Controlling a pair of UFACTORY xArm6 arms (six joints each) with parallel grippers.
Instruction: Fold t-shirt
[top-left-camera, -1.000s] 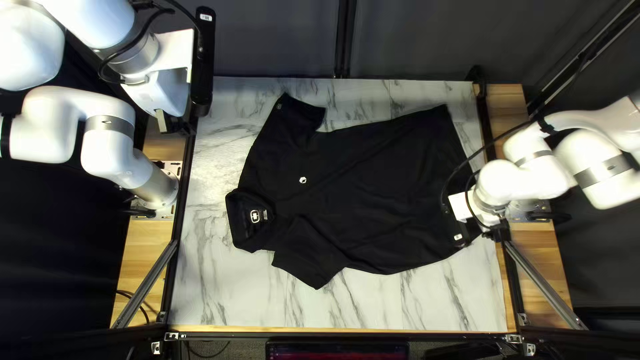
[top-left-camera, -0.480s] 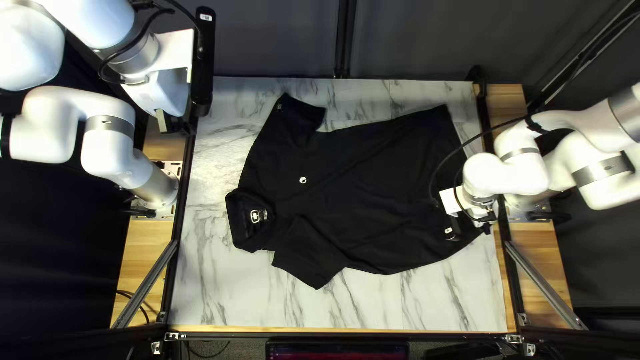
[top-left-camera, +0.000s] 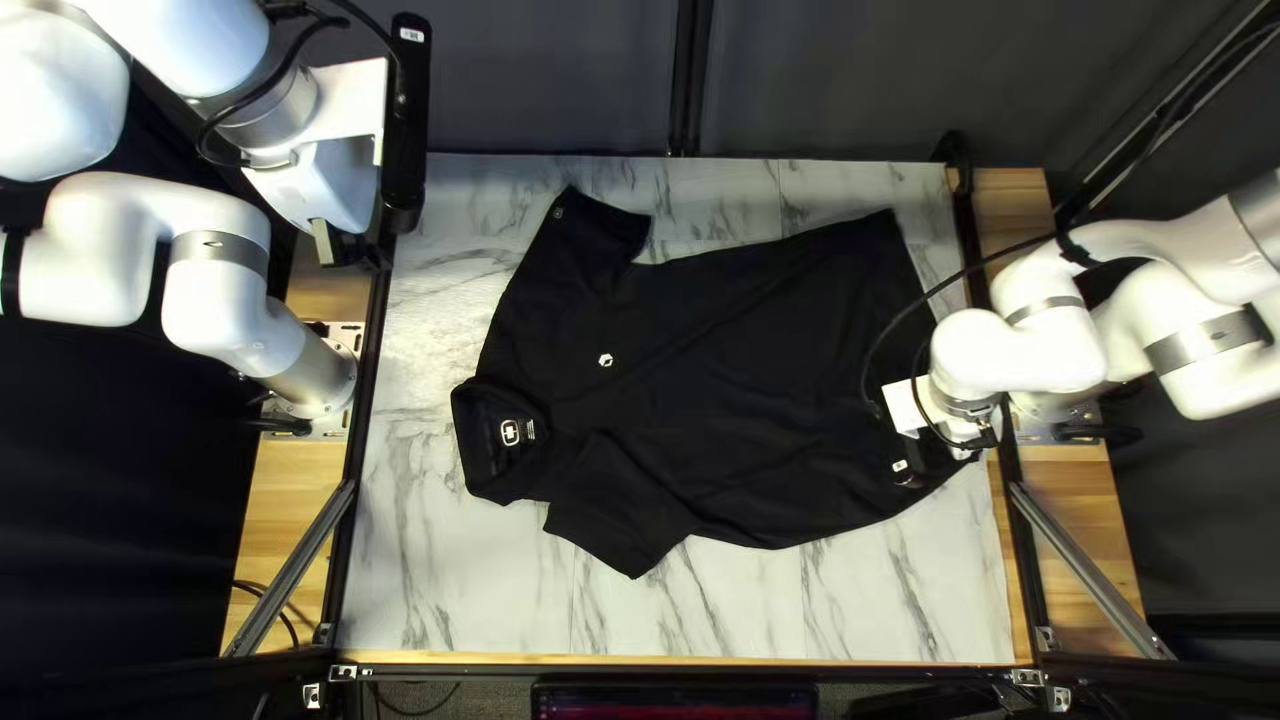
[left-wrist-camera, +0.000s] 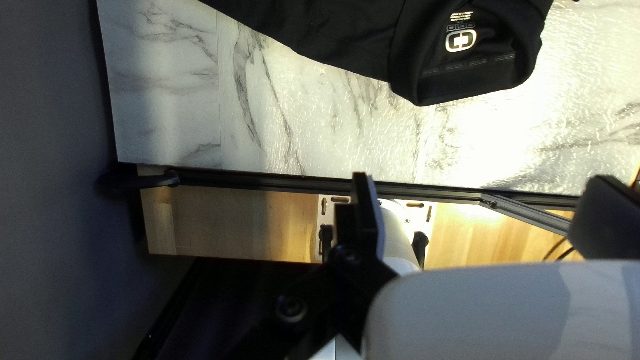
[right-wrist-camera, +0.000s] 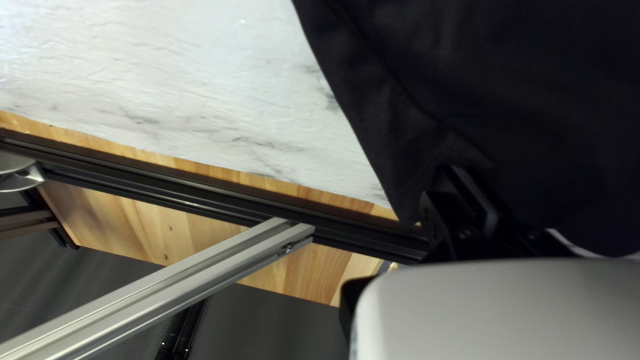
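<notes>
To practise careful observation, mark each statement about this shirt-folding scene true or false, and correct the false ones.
1. The black shirt lies spread on the marble table. True.
2. Its collar lies at the right of the top left view. False: the collar is at the left and the hem is at the right.
3. The left hand is open, holds nothing, and is clear of the shirt. True.
4. The right hand is at a sleeve. False: it is at the hem's near corner.
</notes>
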